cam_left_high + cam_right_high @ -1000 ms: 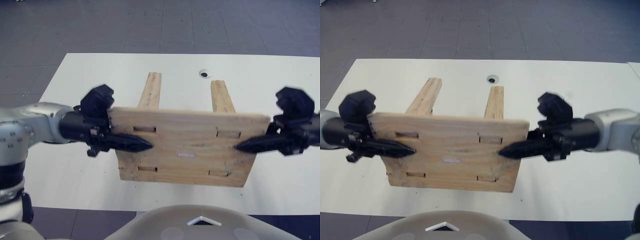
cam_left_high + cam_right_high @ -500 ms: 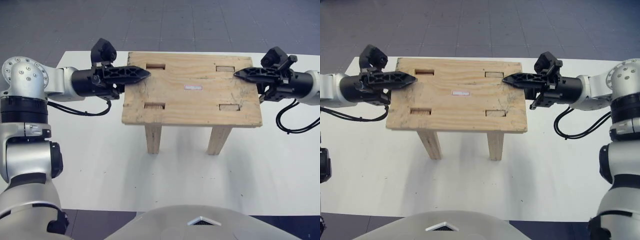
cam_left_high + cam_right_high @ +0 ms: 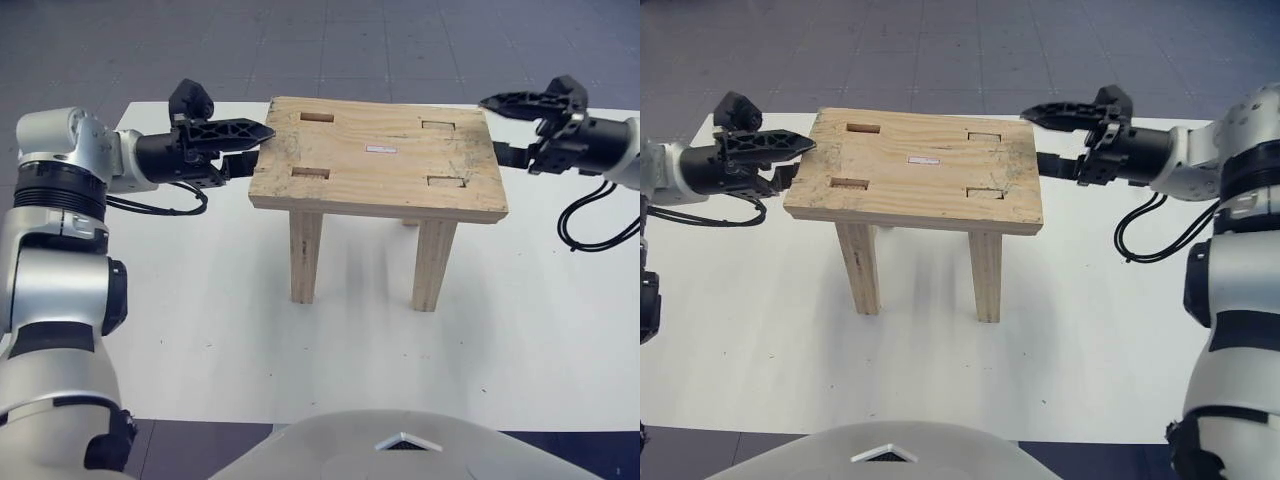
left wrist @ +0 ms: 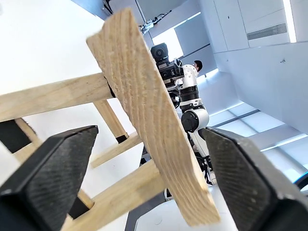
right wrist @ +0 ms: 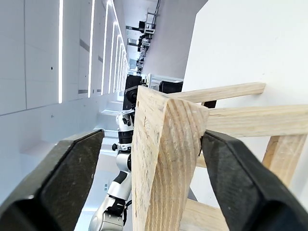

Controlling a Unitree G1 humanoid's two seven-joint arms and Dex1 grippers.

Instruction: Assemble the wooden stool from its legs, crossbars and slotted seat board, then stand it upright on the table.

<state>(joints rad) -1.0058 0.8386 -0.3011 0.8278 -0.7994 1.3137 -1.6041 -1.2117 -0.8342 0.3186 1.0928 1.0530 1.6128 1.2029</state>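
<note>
Left eye view shows the stool (image 3: 372,206) upright, left gripper (image 3: 257,145) and right gripper (image 3: 502,128) spread wide astride its seat (image 3: 380,165), so a snagging finger could tip it.

left arm (image 3: 62,150): silver-grey rounded shells, black joint rings, black forearm | right arm (image 3: 1240,135): same finish | cables (image 3: 1120,243): thin, black, one beside each forearm | left gripper (image 3: 258,147), right gripper (image 3: 490,127): black, tapered fingers, finely ribbed pads (image 4: 53,178)
</note>
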